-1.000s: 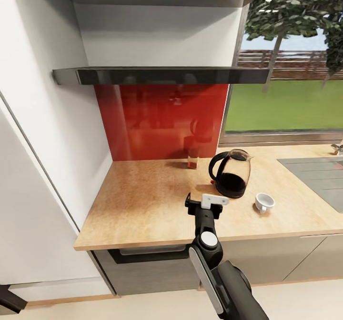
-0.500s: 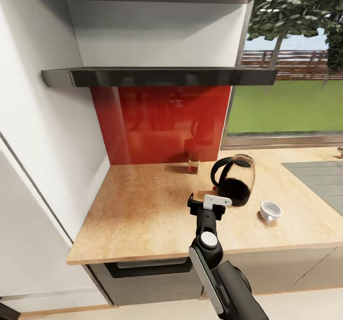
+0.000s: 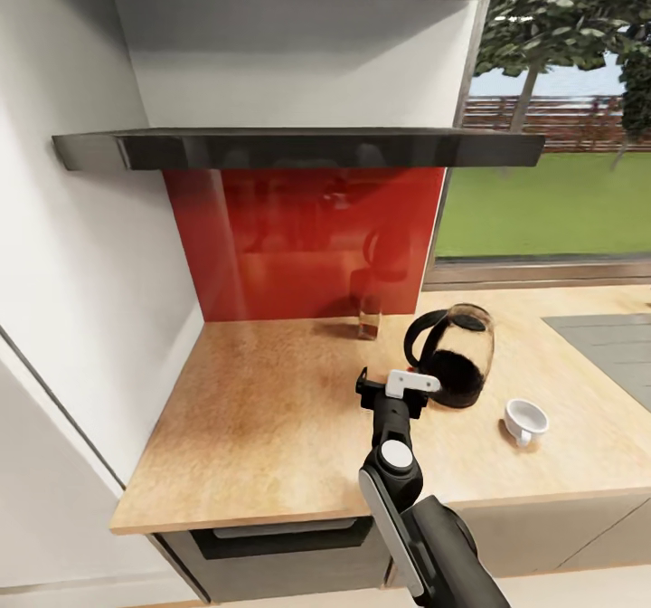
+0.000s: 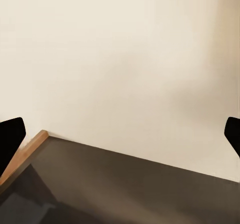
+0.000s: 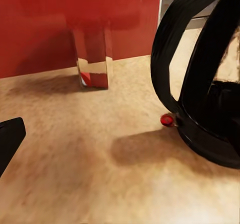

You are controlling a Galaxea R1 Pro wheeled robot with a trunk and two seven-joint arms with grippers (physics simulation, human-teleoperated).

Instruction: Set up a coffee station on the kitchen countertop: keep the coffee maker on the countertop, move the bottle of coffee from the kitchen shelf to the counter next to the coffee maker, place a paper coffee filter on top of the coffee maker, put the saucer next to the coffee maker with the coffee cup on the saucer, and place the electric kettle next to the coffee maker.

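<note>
- Nearest me, the right arm reaches up from the foot of the head view, ending in the right gripper (image 3: 391,391), which hovers over the kitchen countertop (image 3: 271,418). A white bracket sits at its tip; whether its fingers stand wide or narrow I cannot tell from here. In the right wrist view one dark fingertip (image 5: 7,139) pokes in at the edge, with open worktop beyond it.
- At about 2 o'clock from that gripper, just beside it, stands the electric kettle (image 3: 454,356), glass-bodied, with a black base and a black loop handle turned toward the gripper. Up close, the right wrist view shows the handle (image 5: 175,49) and a small red tab (image 5: 167,119) at the base.
- At 3 o'clock from the gripper, a little apart from the kettle, the coffee cup (image 3: 526,420) rests on the worktop, white, near the front edge.
- Farther back, at 12 o'clock, a clear glass (image 3: 368,317) stands against the red splashback (image 3: 298,237).
- Above that runs a dark hood (image 3: 298,148); at 2 o'clock a window (image 3: 551,192) shows grass and trees.
- The left gripper (image 4: 120,144) shows two dark fingertips set far apart, with nothing between them, over a pale floor (image 4: 120,59) and a dark surface (image 4: 125,189).
</note>
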